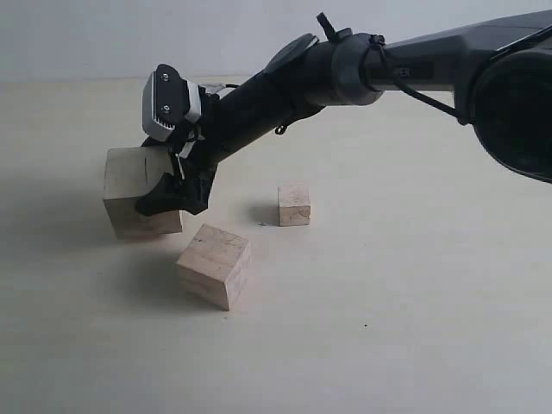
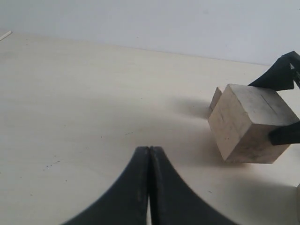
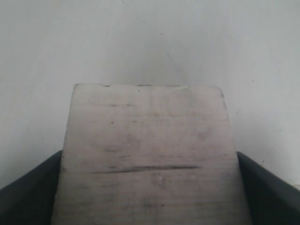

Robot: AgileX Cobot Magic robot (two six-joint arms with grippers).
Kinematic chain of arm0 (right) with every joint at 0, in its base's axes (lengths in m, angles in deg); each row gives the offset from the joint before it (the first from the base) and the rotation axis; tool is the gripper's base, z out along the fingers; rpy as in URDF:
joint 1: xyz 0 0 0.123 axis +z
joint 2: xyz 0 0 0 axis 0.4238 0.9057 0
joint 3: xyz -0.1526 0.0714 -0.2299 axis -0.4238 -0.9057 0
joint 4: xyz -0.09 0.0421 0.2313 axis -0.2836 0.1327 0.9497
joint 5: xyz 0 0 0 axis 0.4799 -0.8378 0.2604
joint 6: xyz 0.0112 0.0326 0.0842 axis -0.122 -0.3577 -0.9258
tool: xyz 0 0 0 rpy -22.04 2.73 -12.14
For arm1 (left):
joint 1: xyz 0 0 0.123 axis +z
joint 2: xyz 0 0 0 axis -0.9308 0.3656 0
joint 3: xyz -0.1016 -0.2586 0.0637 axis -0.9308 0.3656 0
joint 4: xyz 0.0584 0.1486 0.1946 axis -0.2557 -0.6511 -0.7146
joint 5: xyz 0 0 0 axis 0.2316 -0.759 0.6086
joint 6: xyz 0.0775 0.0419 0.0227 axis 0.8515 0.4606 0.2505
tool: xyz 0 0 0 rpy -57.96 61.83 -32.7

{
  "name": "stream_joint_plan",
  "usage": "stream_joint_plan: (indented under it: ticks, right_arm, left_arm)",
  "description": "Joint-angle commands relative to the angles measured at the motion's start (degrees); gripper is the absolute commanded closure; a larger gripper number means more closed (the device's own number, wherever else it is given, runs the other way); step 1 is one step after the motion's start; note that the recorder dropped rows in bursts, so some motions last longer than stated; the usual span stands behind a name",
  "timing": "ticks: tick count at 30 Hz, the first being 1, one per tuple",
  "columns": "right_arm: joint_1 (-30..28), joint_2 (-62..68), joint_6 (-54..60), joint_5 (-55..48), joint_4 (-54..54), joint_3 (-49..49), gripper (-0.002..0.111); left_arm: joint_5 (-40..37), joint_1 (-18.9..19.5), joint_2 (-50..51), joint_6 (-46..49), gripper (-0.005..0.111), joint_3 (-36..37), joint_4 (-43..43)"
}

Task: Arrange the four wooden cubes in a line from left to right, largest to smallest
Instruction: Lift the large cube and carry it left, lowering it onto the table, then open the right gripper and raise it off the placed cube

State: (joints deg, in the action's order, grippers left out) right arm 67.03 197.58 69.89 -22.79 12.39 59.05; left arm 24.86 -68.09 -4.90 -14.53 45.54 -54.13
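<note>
Pale wood fills the right gripper: its black fingers are clamped on opposite sides of the largest cube, which sits tilted between them. A middle-sized cube lies on the table near that gripper, on the camera's side of it. A smaller cube sits farther off, under the arm. The left gripper has its fingers pressed together on nothing, well apart from the clamped cube.

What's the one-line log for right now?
right gripper: shut on large pale wooden cube | left gripper: shut, empty
</note>
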Motion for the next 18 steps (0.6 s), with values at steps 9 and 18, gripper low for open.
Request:
stream_joint_plan:
  ticks: [9,18]
  right_arm:
    - [-0.06,0.07,-7.19,2.52,-1.79,0.30,0.108]
    - [-0.06,1.13,-9.29,2.70,-5.38,0.17,0.108]
  left_arm:
    - [0.47,-0.36,-0.23,0.00,0.107,0.20,-0.18]
    - [0.47,-0.36,-0.23,0.00,0.107,0.20,-0.18]
